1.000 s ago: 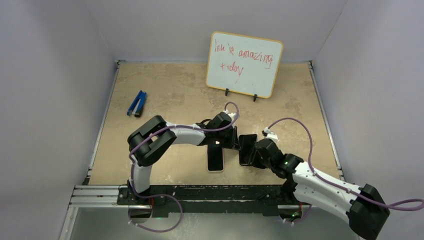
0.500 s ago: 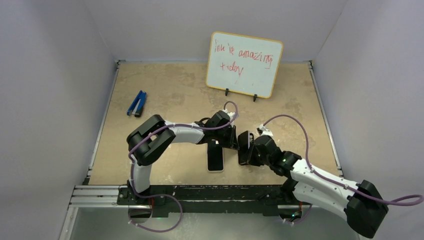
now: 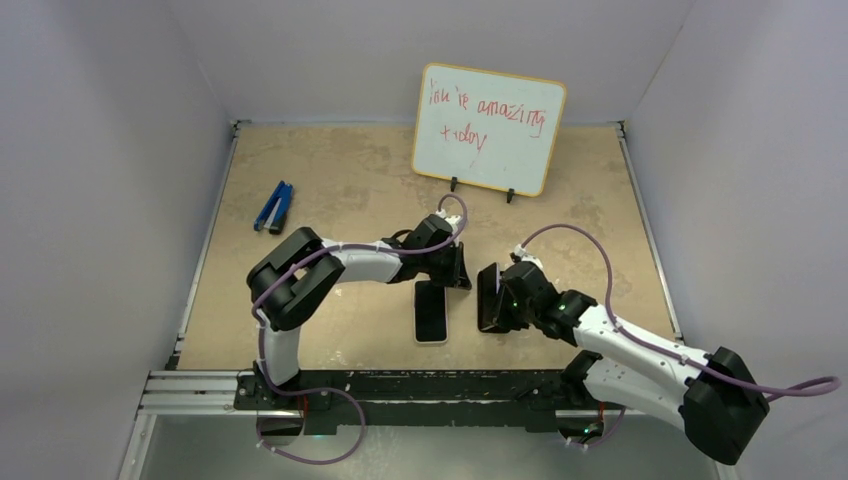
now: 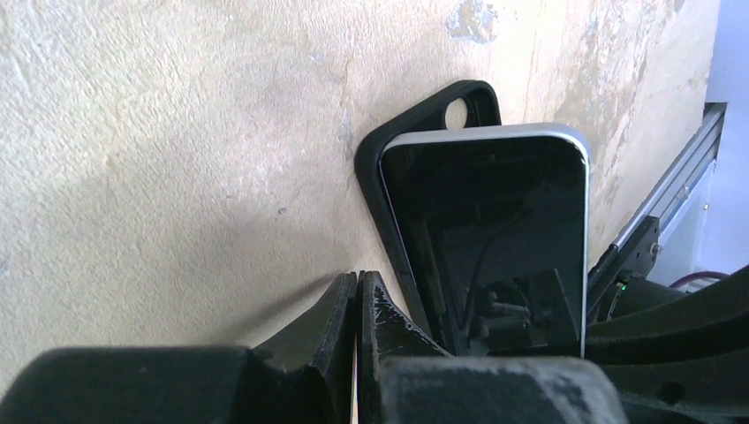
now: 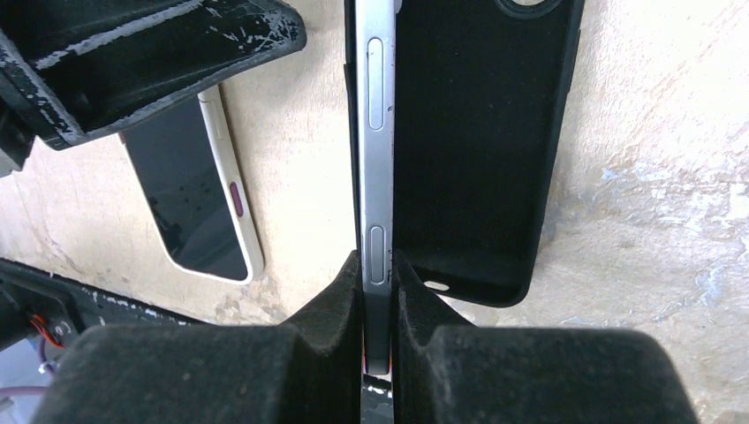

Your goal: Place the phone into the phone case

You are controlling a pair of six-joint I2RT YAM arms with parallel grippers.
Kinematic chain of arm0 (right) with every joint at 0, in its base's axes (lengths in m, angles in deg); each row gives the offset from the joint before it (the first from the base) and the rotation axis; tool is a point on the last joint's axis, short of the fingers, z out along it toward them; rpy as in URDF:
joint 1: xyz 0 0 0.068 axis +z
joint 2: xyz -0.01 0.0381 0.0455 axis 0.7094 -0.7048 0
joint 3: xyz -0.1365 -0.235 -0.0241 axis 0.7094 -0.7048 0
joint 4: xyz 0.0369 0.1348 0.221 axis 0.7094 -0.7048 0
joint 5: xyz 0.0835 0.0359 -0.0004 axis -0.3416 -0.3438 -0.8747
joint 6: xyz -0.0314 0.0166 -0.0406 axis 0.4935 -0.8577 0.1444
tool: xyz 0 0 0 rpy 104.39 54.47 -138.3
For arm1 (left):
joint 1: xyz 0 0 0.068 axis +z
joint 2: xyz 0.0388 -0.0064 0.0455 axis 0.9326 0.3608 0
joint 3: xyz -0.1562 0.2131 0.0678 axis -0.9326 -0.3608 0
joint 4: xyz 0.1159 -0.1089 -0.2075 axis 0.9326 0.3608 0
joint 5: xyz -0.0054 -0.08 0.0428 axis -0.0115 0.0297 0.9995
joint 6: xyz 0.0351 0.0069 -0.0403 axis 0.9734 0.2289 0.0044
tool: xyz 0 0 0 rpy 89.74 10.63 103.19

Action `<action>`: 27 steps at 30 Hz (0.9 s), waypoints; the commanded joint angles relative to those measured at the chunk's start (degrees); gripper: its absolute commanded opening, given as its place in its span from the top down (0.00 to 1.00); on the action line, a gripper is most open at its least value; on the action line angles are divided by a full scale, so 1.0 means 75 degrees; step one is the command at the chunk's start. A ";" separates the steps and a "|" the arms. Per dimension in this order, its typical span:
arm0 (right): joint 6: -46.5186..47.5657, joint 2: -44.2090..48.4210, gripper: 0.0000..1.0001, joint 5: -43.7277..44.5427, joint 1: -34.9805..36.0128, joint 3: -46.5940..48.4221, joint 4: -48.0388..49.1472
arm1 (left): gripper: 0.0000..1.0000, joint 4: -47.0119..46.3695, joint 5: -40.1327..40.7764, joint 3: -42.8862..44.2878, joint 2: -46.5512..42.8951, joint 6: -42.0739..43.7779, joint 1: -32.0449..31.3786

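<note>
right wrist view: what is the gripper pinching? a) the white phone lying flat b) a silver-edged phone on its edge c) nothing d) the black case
b, the right gripper is shut on the silver-edged phone, held on edge by the black case; the white phone lies flat, apart.

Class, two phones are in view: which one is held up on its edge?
The silver-edged phone, pinched in the right gripper by the black case; the white-edged phone lies flat on the table.

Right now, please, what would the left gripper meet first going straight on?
Probably bare table, just beside the phone case rim; depth is unclear, so the left gripper might clip the case.
</note>
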 commanded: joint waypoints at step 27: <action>0.0870 0.0065 0.42 0.0741 -0.0748 0.1244 -0.1893 | 0.69 -0.2367 -0.0730 -0.0806 -0.0125 -0.0502 -0.0173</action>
